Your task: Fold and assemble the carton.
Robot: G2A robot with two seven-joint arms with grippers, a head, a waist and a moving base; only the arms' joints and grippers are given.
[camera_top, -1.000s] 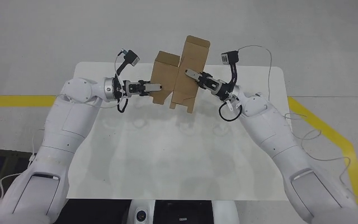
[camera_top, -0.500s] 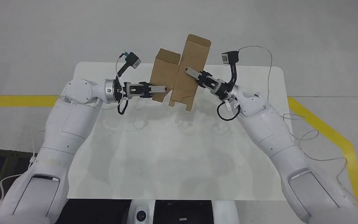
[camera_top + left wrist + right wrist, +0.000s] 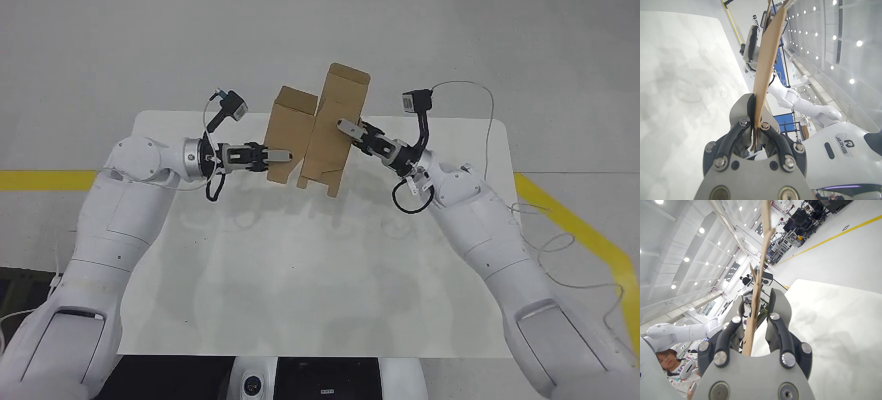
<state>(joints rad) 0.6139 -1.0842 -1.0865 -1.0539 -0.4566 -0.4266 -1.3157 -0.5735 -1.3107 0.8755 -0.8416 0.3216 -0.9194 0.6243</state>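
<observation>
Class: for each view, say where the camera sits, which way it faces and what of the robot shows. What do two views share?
Top view: above the arms, looking down at the table; left arm and right arm show, carton between them.
Left wrist view: on that wrist, facing along the left jaws, shut on the carton; right arm beyond.
Right wrist view: on that wrist, facing along the open right jaws astride the carton; left arm beyond.
Shared: both wrist views show carton and table.
</observation>
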